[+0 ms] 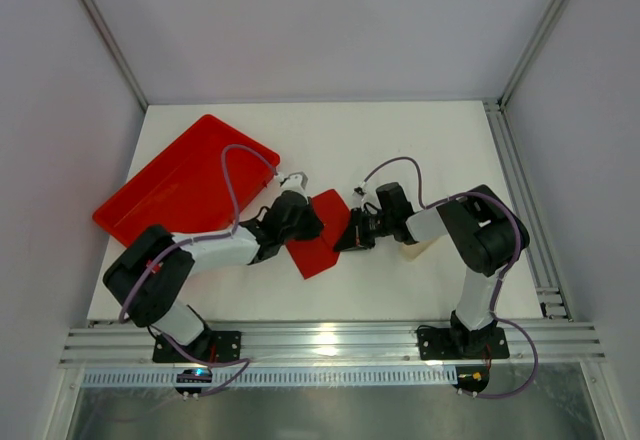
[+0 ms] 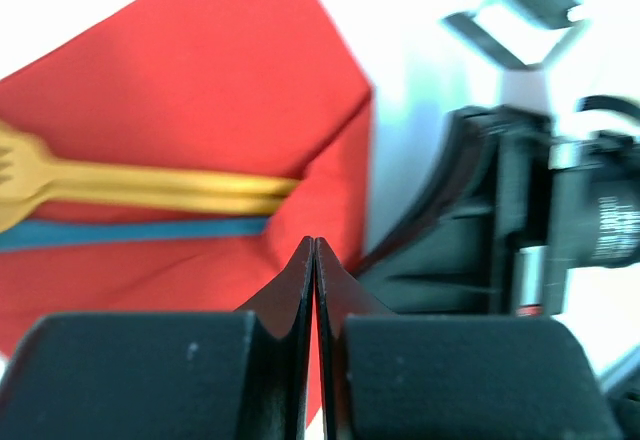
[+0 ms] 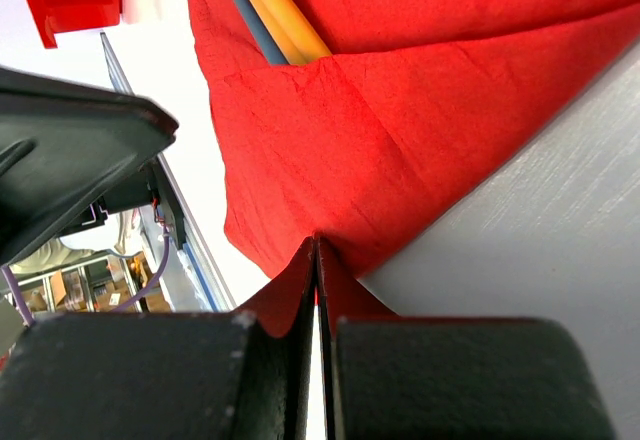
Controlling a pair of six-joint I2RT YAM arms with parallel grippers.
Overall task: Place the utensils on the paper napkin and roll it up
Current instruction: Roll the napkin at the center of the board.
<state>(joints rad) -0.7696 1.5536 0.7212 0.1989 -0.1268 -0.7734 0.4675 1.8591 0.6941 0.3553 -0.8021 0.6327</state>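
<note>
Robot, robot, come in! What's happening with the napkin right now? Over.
Left end effector shut at paper napkin edge. Right end effector shut, same edge. Wooden fork on napkin, handle under folded flap. Red tray aside, nothing blocking.

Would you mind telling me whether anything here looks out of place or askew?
The red tray sits askew at the table's far left, one corner seemingly past the edge. The paper napkin lies diagonally, a corner folded over the utensils.
</note>
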